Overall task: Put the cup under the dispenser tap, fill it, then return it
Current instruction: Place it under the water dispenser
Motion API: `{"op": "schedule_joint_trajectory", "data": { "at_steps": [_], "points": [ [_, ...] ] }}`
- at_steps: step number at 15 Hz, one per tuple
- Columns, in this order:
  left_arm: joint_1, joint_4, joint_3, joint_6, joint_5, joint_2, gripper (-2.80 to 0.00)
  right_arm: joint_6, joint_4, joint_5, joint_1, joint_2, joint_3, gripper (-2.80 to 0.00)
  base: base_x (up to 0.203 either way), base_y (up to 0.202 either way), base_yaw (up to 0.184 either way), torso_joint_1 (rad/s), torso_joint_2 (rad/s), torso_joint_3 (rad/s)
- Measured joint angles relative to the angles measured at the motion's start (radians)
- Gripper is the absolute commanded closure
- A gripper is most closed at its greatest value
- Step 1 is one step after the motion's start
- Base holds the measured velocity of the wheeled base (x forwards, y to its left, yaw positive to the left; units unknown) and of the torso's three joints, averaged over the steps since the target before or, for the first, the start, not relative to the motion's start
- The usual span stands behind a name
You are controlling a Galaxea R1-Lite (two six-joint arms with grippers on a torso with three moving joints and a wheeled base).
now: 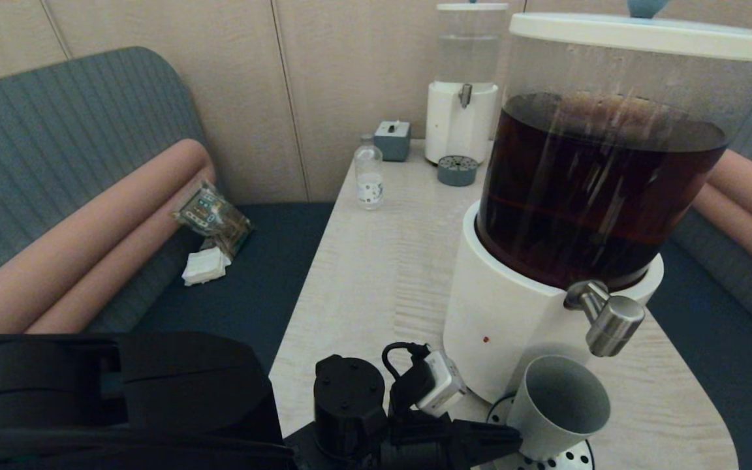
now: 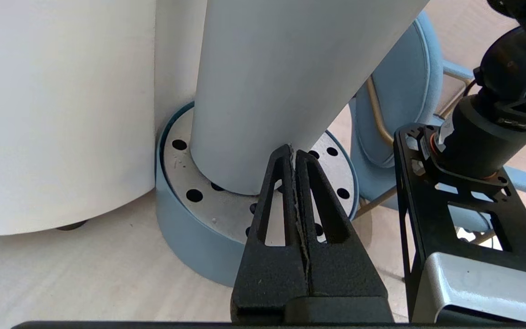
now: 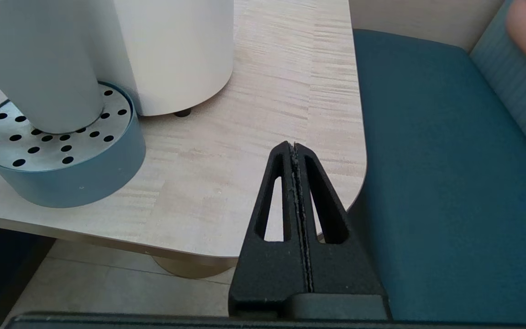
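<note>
The grey cup (image 1: 559, 405) stands upright on the round perforated drip tray (image 1: 575, 457), just below the steel dispenser tap (image 1: 608, 320) of the big white-based dispenser (image 1: 506, 326) with dark brown liquid. My left gripper (image 1: 513, 438) is shut and empty, its tips touching the cup's side. The left wrist view shows the gripper tips (image 2: 294, 151) against the cup (image 2: 290, 82) above the tray (image 2: 185, 219). My right gripper (image 3: 294, 146) is shut and empty over the table's near right corner, apart from the cup (image 3: 39, 68) and tray (image 3: 71, 178). It is out of the head view.
At the table's far end stand a smaller clear-liquid dispenser (image 1: 464, 98), its small tray (image 1: 457, 171), a grey box (image 1: 392, 140) and a small clear bottle (image 1: 369, 176). A packet and tissue (image 1: 213, 228) lie on the left bench. Blue seat (image 3: 427, 183) borders the table's right edge.
</note>
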Motion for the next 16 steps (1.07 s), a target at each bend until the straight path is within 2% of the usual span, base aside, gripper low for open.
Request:
{"op": "schedule_joint_trajectory", "data": {
  "at_steps": [16],
  "points": [
    [-0.019,0.0,-0.035,0.0,0.006,0.034,0.0,0.0,0.0,0.0,0.0,0.0,0.0,0.0,0.0,0.0,0.0,0.0,0.0,0.0]
  ]
}}
